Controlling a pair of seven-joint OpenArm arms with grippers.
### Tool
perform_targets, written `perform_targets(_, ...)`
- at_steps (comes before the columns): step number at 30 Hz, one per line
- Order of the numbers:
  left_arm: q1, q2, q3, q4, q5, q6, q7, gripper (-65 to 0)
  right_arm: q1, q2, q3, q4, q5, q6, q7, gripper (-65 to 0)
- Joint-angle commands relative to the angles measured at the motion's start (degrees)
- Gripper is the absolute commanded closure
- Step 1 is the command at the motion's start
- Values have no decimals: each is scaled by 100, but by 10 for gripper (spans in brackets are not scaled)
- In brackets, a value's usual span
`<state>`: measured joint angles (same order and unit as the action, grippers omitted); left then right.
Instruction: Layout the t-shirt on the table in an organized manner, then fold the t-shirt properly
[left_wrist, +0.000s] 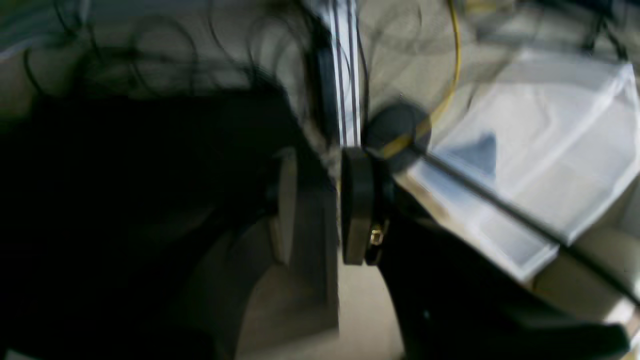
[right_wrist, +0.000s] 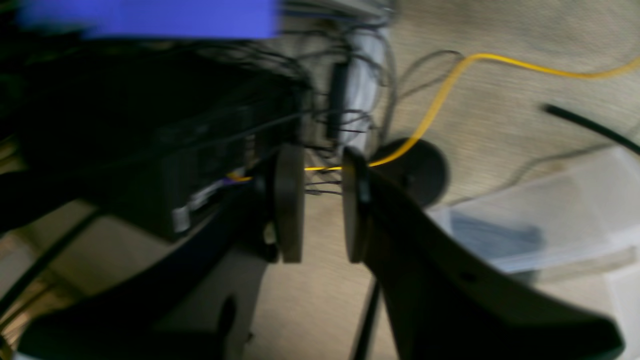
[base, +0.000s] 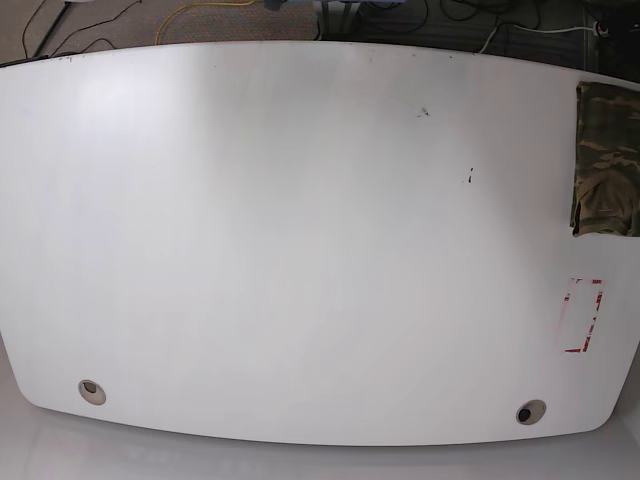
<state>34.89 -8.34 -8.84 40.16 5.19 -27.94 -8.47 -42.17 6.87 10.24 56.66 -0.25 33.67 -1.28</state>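
T-shirt (base: 606, 160) at far right edge of table (base: 300, 230), folded into a narrow strip, partly cut off by frame – well apart from tape mark (base: 583, 316) nearer the front. Two grommet holes (base: 92, 391) near front edge. Neither arm in base view.

Right gripper (right_wrist: 322, 205): fingers (right_wrist: 289, 202) apart w/ a clear gap, nothing between – yellow cable (right_wrist: 450, 80) and floor behind.

Left gripper (left_wrist: 322, 205): blurred, dark; both pads (left_wrist: 357, 205) visible, slightly apart – nothing between them. Clear plastic bin (left_wrist: 540, 150) on floor beyond.

T-shirt (base: 606, 160) on the table (base: 300, 250) at its right edge, tape mark (base: 583, 316) just nearer.
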Motion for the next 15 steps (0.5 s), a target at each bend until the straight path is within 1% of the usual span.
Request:
perform_targets(1, -162, -50, 1, -363, -5, 47, 25, -138, 143, 20, 9, -282, 12, -4, 71, -122)
perform_targets(7, -953, -67, 18, -1418, 4, 443, 25, -139, 705, 55, 9, -985, 3, -180, 71, -122)
perform_targets(12, -1551, -199, 18, -2254, 4, 627, 25, -139, 1030, 55, 9, -1372, 3, -312, 71, -122)
perform_targets(15, -1885, -208, 18, -2658, 4, 759, 34, -139, 1206, 55, 9, -1565, 3, -462, 71, -122)
